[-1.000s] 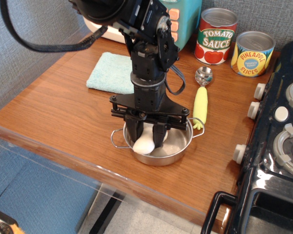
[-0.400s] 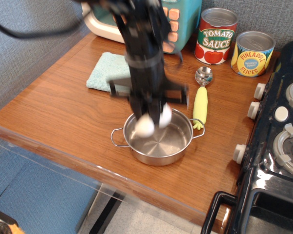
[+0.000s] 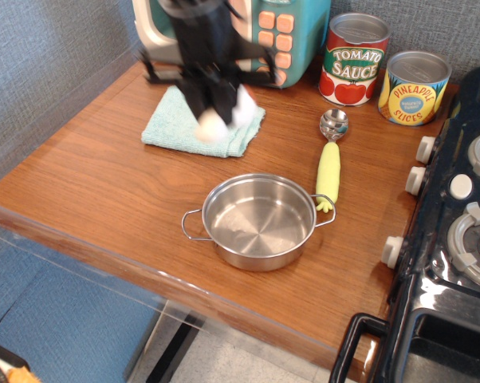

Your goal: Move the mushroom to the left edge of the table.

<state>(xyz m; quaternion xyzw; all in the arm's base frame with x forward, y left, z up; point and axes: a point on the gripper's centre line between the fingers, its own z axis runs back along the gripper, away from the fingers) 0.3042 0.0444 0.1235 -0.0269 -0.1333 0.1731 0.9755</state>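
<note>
My gripper (image 3: 216, 112) is blurred by motion, raised high over the blue cloth (image 3: 196, 121) at the back of the table (image 3: 88, 183). It is shut on the white mushroom (image 3: 222, 118), whose rounded cap shows between and below the black fingers. The mushroom hangs in the air, well clear of the steel pot (image 3: 258, 220). The table's left edge runs along the grey wall.
The steel pot stands near the front edge. A yellow-handled scoop (image 3: 330, 155) lies right of it. Tomato sauce can (image 3: 352, 58) and pineapple can (image 3: 414, 87) stand at the back. A teal toy microwave (image 3: 284, 32) is behind the arm. The black toy stove (image 3: 455, 231) fills the right side.
My gripper lifted the mushroom out of the steel pot and carried it up, back and left, over the blue cloth. The pot now holds nothing.
</note>
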